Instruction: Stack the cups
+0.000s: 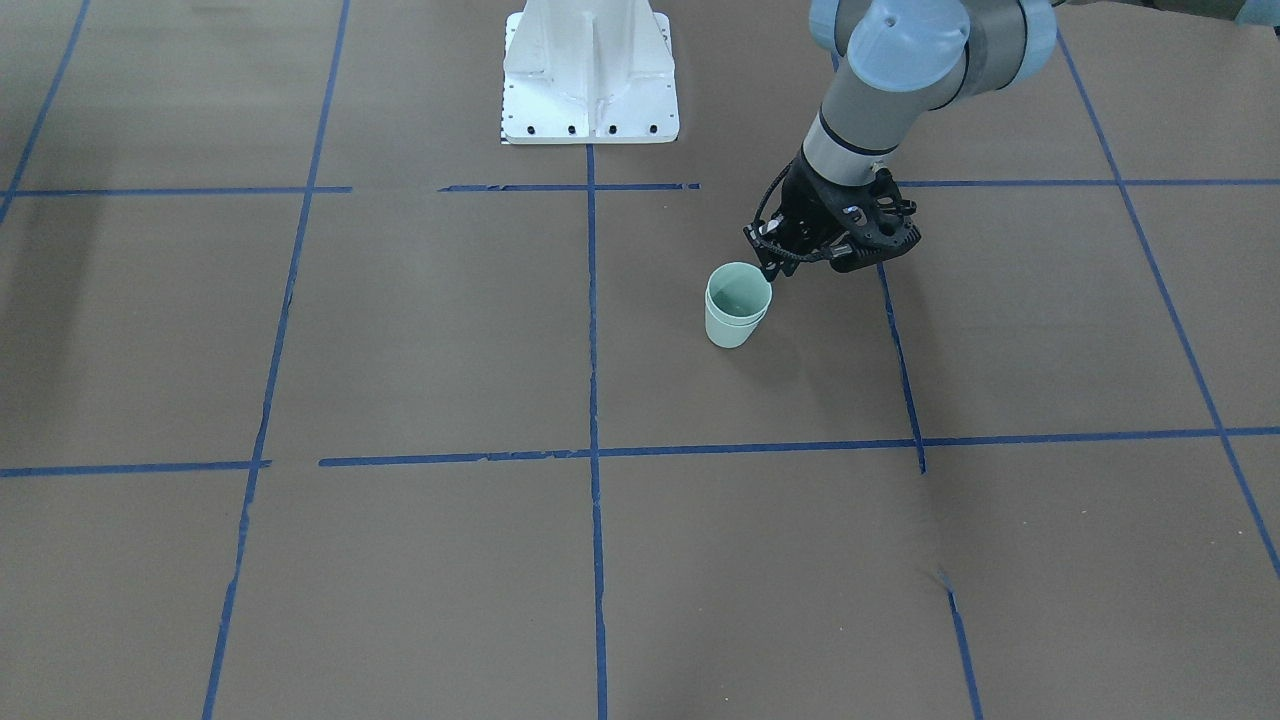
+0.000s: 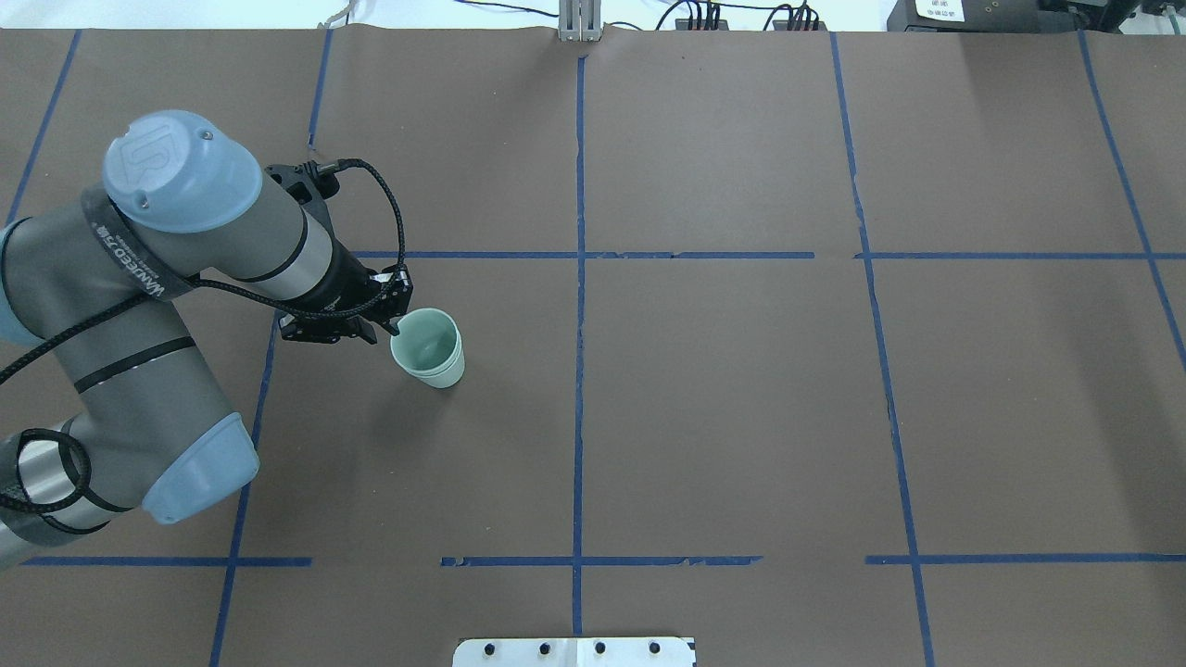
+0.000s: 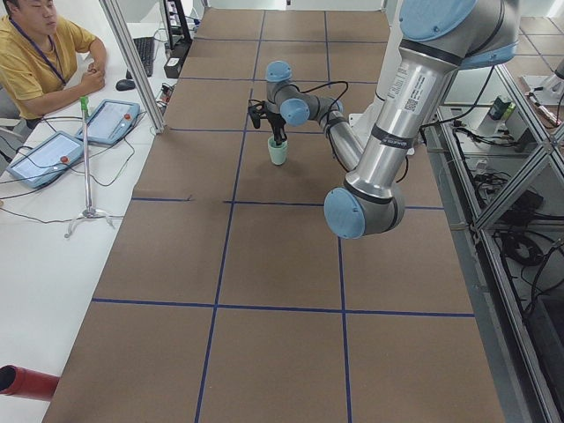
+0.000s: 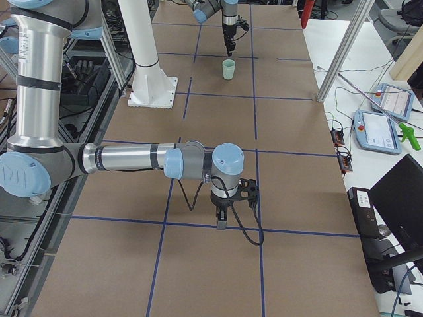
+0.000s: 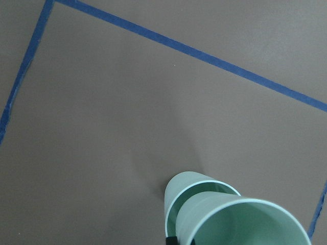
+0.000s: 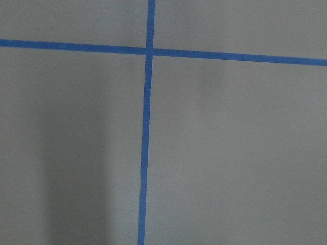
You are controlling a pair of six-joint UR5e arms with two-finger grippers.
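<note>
The two pale mint-green cups [image 1: 737,318] stand nested, one inside the other, on the brown table; they also show in the overhead view [image 2: 428,349] and the left wrist view [image 5: 225,214]. The upper cup sits slightly tilted in the lower one. My left gripper [image 1: 772,268] is at the upper cup's rim on the robot's side, fingers closed together on the rim wall [image 2: 397,324]. My right gripper [image 4: 221,221] hangs high over a blue tape line far from the cups. It shows only in the exterior right view, so I cannot tell whether it is open or closed.
Blue tape lines [image 1: 592,320] divide the brown paper table. The white robot base plate [image 1: 590,90] is at the robot's edge. An operator [image 3: 35,53] sits at a side table with tablets [image 3: 106,119]. A red cylinder [image 3: 26,383] lies at that table's near corner.
</note>
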